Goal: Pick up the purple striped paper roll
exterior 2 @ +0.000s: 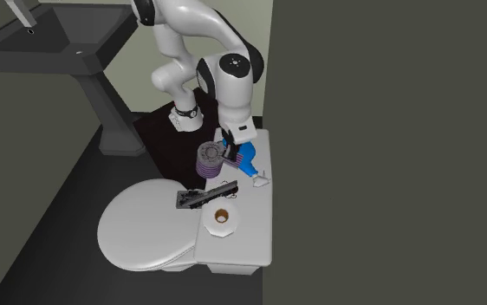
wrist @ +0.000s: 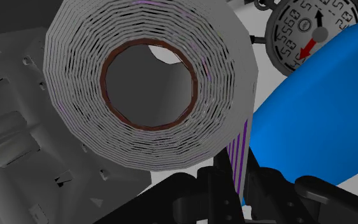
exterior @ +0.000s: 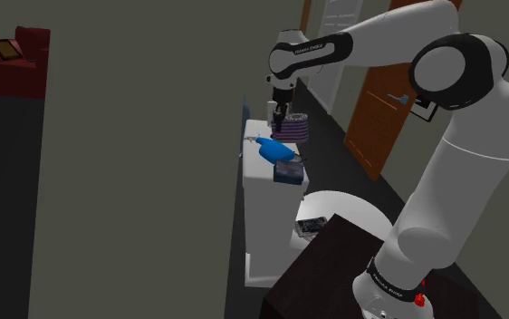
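The black two-finger gripper [wrist: 238,183] is almost closed. Its fingers [wrist: 214,186] pinch the purple striped side of the paper roll [wrist: 149,83]. This is a fat roll with grey-white layers on its end and a brown tube in the middle.

In the shoulder view the gripper [exterior: 283,115] points down from the white arm [exterior: 370,45]. The paper roll [exterior: 292,130] sits right under it, above the far end of the white toilet tank top [exterior: 260,207].

In the second exterior view the gripper [exterior 2: 225,151] holds the paper roll [exterior 2: 208,159] at the edge of the tank top [exterior 2: 255,234], on the side where the toilet lid is. I cannot tell if the roll touches anything below it.

Just beside the roll lies a shiny blue rounded thing [exterior 2: 247,159]. In the wrist view this blue thing [wrist: 324,108] is very close to the fingers, right next to the roll's side. Past it is a round grey dial [wrist: 311,28] with numbers and a red needle.

A long black flat tool [exterior 2: 205,196] lies across the tank top's edge, near the big round white toilet lid [exterior 2: 142,227]. After the tool, a small white paper roll [exterior 2: 220,219] with a brown tube stands on its end on the tank top.

A dark grey sink [exterior 2: 68,52] on a post stands well apart from the toilet. An orange-brown door [exterior: 379,118] is behind the arm. A dark red armchair [exterior: 17,59] is far off.
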